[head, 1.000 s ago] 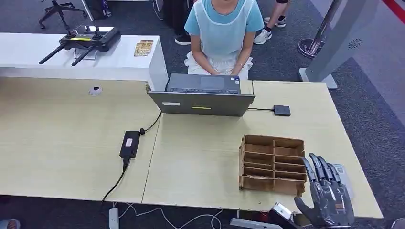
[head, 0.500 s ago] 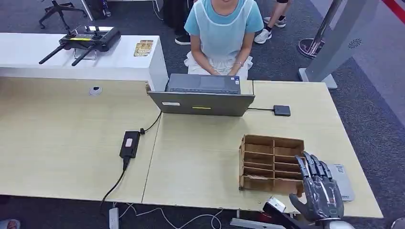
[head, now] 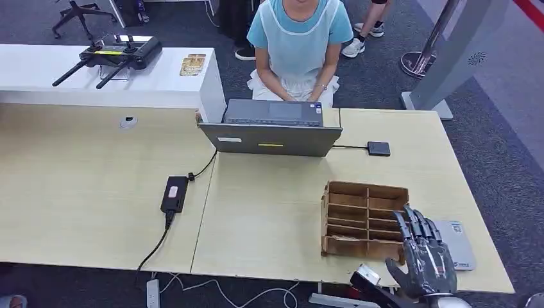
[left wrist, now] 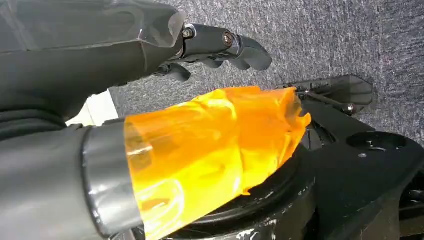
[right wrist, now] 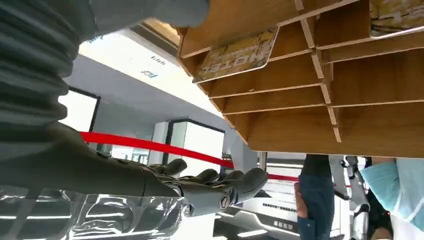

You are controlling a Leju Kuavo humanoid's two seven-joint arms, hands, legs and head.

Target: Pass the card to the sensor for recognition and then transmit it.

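Observation:
A brown cardboard slot box (head: 365,220) stands near the table's front right corner. In the right wrist view a gold card printed HOTEL (right wrist: 239,55) lies in one of its slots, and a second card (right wrist: 396,17) sits in another slot. My right hand (head: 424,256) hovers at the box's near right corner with fingers straight and spread, holding nothing. A flat grey pad (head: 457,243) lies on the table just right of that hand. A small black box (head: 378,148) is wired to the laptop (head: 270,137). My left hand (left wrist: 220,44) hangs over grey carpet with nothing in it.
A person (head: 299,45) sits behind the laptop at the far side of the table. A black power brick (head: 174,193) and its cable lie mid-table. A white counter (head: 102,80) at the back left carries a controller (head: 115,56) and more cards (head: 192,64).
My right hand has slid left toward the slot box and a little farther forward, uncovering the flat grey pad it was above. Nothing else has moved.

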